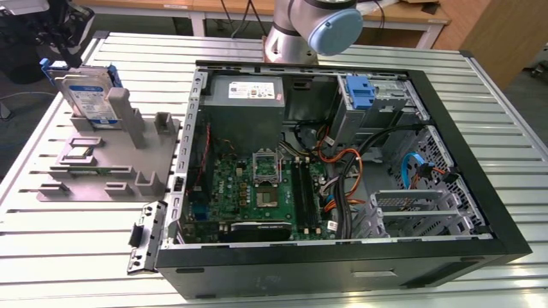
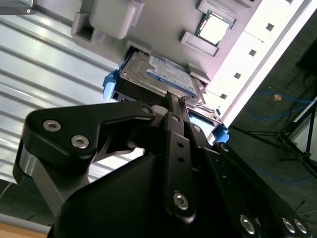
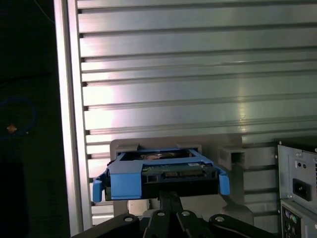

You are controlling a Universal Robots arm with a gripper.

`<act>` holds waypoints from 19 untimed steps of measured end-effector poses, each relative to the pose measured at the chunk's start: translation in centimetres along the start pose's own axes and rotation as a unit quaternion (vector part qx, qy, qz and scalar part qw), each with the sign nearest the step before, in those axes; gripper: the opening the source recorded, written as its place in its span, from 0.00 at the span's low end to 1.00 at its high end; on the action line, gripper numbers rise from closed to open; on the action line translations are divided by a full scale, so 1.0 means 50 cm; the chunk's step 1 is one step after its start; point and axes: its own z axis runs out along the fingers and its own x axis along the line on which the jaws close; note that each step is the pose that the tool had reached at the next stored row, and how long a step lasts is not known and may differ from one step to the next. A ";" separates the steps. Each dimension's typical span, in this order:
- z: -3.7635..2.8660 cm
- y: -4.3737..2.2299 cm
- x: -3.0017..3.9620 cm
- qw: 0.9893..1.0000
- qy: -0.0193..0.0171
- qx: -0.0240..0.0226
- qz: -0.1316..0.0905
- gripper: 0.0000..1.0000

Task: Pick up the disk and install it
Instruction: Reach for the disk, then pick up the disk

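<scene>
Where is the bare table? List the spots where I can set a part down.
Bare table: the strip between the grey fixture, which holds the disk, and the table's near edge; also the strip at the exterior view's right of the computer case. Crowded: inside the case, packed with cables and the motherboard.

Even overhead light fills the exterior view; the table (image 1: 68,231) slats shine softly, and the computer case (image 1: 342,279) lies shaded along its inner walls. In the first wrist view white glare streaks those slats, the floor (image 3: 25,148) beside them near black. In the second wrist view the table's rim burns out white, my gripper (image 2: 171,101) a dark silhouette
</scene>
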 end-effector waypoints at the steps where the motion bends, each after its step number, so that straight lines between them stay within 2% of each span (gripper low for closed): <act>1: 0.000 0.000 0.000 1.000 0.000 -0.004 -0.002 0.10; 2: 0.000 0.000 0.000 1.000 0.001 -0.007 -0.003 0.10; 16: 0.000 0.000 0.000 1.000 0.000 -0.007 -0.003 0.10; 19: 0.000 0.000 0.000 1.000 0.000 -0.007 -0.011 0.10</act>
